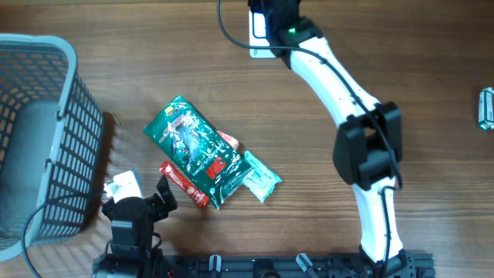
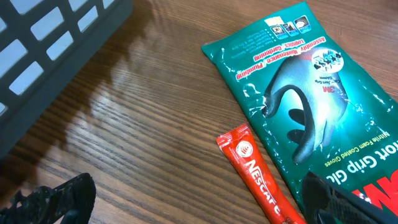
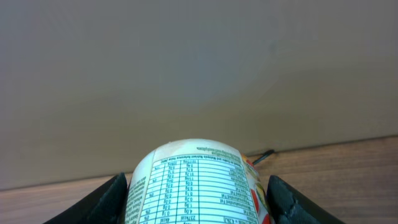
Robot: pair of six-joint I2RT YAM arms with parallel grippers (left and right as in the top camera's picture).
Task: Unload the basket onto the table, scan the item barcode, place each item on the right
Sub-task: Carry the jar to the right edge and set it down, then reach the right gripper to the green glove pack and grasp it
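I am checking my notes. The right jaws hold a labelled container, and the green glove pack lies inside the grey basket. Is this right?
No. The overhead view shows the green glove pack lying on the table beside the grey basket, not inside it. The right jaws do hold the labelled container.

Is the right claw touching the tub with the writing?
Touching. Right wrist view: the tub sits squeezed between the fingers of the right claw, no gap either side.
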